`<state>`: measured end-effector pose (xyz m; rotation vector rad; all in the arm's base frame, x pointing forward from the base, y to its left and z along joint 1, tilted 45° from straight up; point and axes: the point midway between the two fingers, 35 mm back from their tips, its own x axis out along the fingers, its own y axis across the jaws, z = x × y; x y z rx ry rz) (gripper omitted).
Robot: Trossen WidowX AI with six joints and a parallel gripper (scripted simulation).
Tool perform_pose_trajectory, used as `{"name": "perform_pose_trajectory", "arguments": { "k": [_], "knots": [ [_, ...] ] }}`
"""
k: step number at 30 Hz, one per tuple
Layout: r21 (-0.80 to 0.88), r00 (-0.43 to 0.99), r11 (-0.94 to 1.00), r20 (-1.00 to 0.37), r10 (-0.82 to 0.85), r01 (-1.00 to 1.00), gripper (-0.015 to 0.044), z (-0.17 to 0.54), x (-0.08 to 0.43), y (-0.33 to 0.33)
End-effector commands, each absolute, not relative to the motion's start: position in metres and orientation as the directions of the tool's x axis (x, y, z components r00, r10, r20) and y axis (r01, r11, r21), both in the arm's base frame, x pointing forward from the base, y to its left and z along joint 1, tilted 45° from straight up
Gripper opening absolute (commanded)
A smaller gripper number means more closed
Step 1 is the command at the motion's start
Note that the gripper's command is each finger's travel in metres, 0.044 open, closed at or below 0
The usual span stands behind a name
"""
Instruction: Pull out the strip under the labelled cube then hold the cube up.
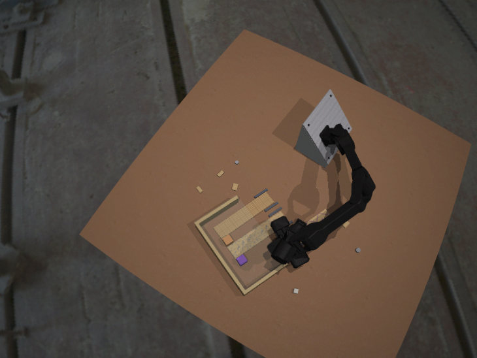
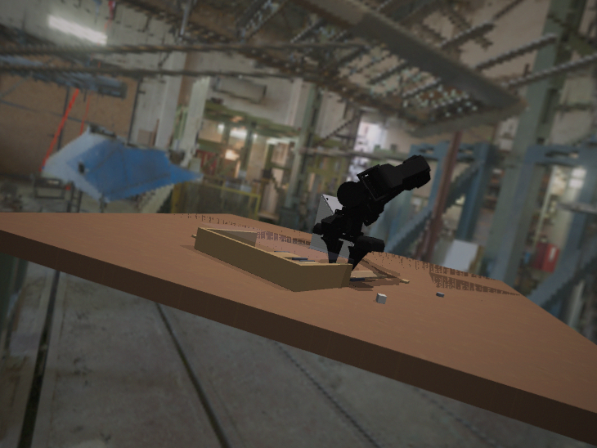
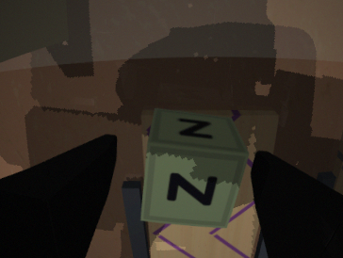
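Note:
The green cube labelled N [image 3: 193, 188] stands between my fingers in the wrist view, on the end part of the strip with purple zigzags [image 3: 170, 246] [image 1: 318, 217]. My gripper [image 3: 187, 155] [image 2: 343, 265] is open, partly narrowed, fingers low on both sides of the cube. A gap shows at the left finger; the right fingertip is very near the cube. In the top view the arm hides the cube. A finely lined strip [image 1: 246, 215] and a blue-speckled strip [image 1: 252, 238] lie in the tray.
The tray's pale wooden wall [image 1: 220, 257] [image 2: 250, 260] stands around the strips. An orange block [image 1: 227, 239] and a purple block [image 1: 242, 259] are inside. Dark guide rails [image 1: 261, 193] [image 3: 133, 212] flank the strips. A small white cube [image 1: 295, 291] [image 2: 380, 298] and grey disc [image 1: 358, 249] lie outside.

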<state>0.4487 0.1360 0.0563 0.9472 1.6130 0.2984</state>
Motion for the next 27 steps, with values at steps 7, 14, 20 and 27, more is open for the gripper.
{"name": "perform_pose_trajectory", "arguments": {
  "k": [7, 14, 20, 27],
  "knots": [
    [0.647, 0.001, 0.636, -0.701, 0.713, 0.420, 0.0250, 0.0506, 0.4453, 0.1418],
    [0.650, 0.007, 0.639, -0.703, 0.711, 0.412, 0.0158, 0.0524, 0.4471, 0.1405],
    [0.650, 0.007, 0.639, -0.703, 0.711, 0.412, 0.0118, 0.0524, 0.4471, 0.1405],
    [0.648, 0.006, 0.639, -0.704, 0.710, 0.414, 0.0000, 0.0553, 0.4391, 0.1330]
  ]
}}
